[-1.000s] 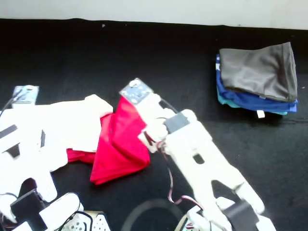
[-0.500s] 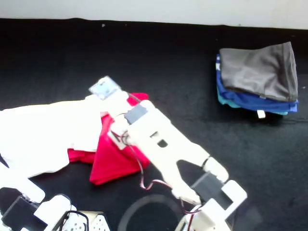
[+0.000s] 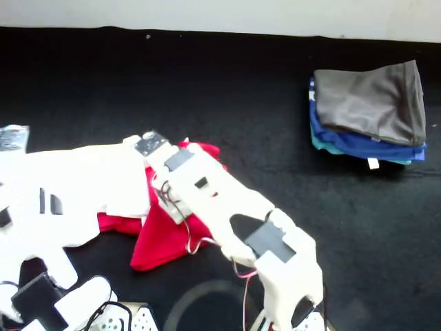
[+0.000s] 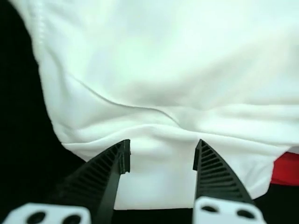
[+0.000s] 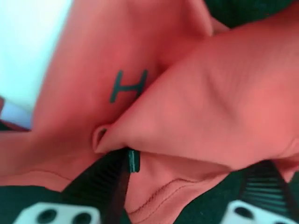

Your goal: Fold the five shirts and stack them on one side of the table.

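A red shirt (image 3: pixel 164 238) lies crumpled at the front middle of the table, and a white shirt (image 3: pixel 103 176) spread to its left overlaps it. My right arm (image 3: pixel 207 196) stretches over the red shirt. In the right wrist view my right gripper (image 5: pixel 191 175) is open, with a fold of the red shirt (image 5: pixel 196 112) bulging between its fingers. My left arm (image 3: pixel 34 207) is over the white shirt's left part. My left gripper (image 4: pixel 161 154) hangs open just above the white shirt (image 4: pixel 163 70), holding nothing. Three folded shirts, grey on blue on teal, form a stack (image 3: pixel 368 110) at the back right.
The black table (image 3: pixel 207 76) has open room across the back and middle, between the shirts and the stack. A strip of red cloth (image 4: pixel 287 168) peeks past the white shirt's hem. Arm bases and cables (image 3: pixel 83 303) crowd the front edge.
My right arm swung left and came down low over the red shirt, whose raised fold has dropped. My left arm pulled back toward the front, then returned over the white shirt.
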Tool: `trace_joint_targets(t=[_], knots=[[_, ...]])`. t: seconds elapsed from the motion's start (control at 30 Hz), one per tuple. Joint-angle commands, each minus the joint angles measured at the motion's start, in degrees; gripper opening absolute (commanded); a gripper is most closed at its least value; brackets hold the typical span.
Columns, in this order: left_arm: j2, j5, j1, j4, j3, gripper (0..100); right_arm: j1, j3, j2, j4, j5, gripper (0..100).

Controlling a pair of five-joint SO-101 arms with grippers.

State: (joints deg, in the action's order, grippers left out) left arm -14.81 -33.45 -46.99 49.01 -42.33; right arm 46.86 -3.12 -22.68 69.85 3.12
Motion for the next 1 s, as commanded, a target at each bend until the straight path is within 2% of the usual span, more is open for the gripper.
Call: trace_joint_targets(t=[0.0,0.07,0.23,0.37,0.53,0.63,0.73,0.8,0.87,0.93,0.97], knots=[[-1.5,0.1,3.6,0.4,-0.6,23,-5.6,4.3,-0.6,0.7,-0.5,0.0],[-1.5,0.1,5.3,0.4,-0.8,23,-8.3,5.6,-0.5,1.0,-0.5,3.3],[-1.9,0.2,9.8,0.4,-0.6,23,-14.6,10.6,-0.4,4.0,-0.3,0.7],[-2.0,0.5,13.7,1.8,-0.6,23,-19.7,18.9,-0.3,11.9,-0.2,0.7],[-1.5,6.6,19.6,6.2,0.5,23,-24.4,34.2,-0.3,23.5,0.6,0.7],[-1.4,7.1,22.1,3.2,-1.1,23,-24.5,44.2,-0.3,31.0,3.7,0.7],[-1.3,6.8,22.6,-0.9,-3.6,23,-24.7,48.7,1.6,31.3,4.1,0.6],[-1.3,2.6,22.6,-2.3,-5.4,23,-24.5,48.7,3.8,31.2,4.1,0.6],[-1.3,-1.7,22.4,-3.3,-7.3,17,-24.4,48.7,5.9,31.2,4.1,0.6],[-1.3,-3.1,21.9,-4.6,-9.2,3,-24.7,48.7,8.2,31.2,4.1,0.6],[-1.3,-3.3,21.1,-5.4,-9.9,0,-24.7,48.7,9.5,31.2,4.1,0.6]])
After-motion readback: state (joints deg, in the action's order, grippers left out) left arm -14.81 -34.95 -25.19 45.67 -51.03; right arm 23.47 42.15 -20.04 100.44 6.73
